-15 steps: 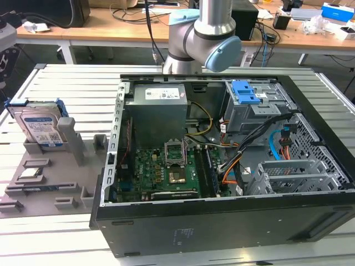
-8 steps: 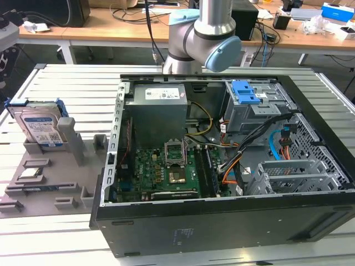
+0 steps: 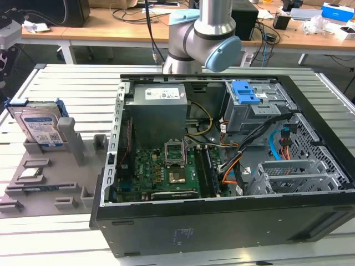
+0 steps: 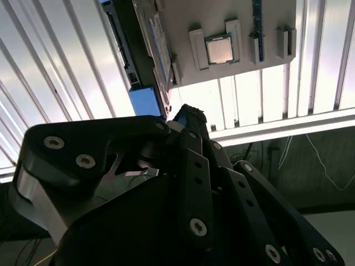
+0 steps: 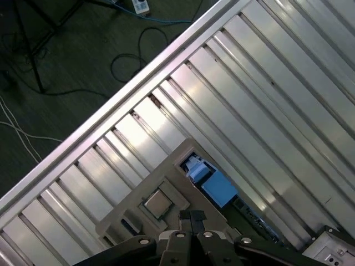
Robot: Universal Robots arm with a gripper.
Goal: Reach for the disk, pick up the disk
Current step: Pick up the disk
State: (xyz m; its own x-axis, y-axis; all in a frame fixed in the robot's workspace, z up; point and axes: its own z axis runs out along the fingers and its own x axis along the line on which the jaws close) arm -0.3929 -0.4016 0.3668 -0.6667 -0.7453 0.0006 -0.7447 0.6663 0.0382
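The disk stands on edge in a grey holder at the exterior view's left, silver with a white-and-blue label and a blue bracket over its top and side. From above, both wrist views show it edge-on: the disk with its blue bracket end, and the disk as a blue block. My gripper hangs well above it, apart from it, fingers shut together with nothing between them. The gripper points its black tip toward the bracket end.
The holder is part of a grey fixture plate that also carries a square processor chip. An open computer case stands on the slatted aluminium table. The arm rises behind the case. Cables lie on the floor.
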